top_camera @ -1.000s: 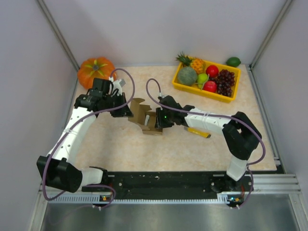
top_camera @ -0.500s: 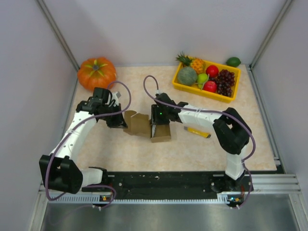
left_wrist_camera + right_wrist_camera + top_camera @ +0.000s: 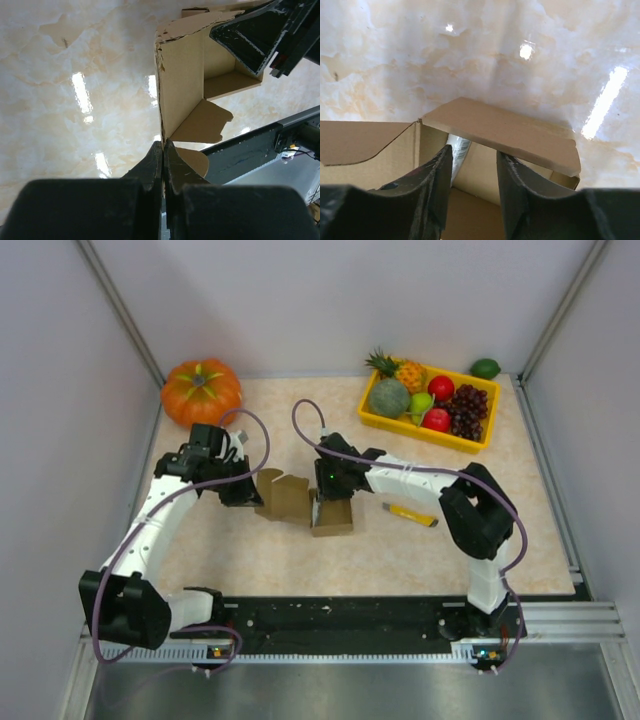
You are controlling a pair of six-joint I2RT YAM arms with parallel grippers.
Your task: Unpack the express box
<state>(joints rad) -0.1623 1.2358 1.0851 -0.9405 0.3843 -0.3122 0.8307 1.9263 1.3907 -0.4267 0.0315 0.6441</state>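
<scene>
The express box [image 3: 298, 502] lies with its flaps open near the middle of the worktop [image 3: 250, 555], between the two arms and well short of the pumpkin [image 3: 201, 390] at the far left. The left hand [image 3: 163, 148] is pinched fully closed on the edge of one cardboard flap at the box's left side, which looks like a steadying hold. The right hand [image 3: 473, 156] is at the box's right side. Its jaws stand partly apart and grip nothing, and both fingers poke into the mouth of the carton under a raised flap. Deeper inside, between those fingers, a pale rounded item [image 3: 457, 149] shows (what it is cannot be told, since only a sliver is visible). The step in hand seems to be reaching in for the contents, with the opening of the flaps already done. The next move probably calls for the right hand to push further in and straddle the pale item. It would then close on it and draw it out toward the right, keeping clear of the overhanging flap, while the left pinch stops the light carton from sliding along.
</scene>
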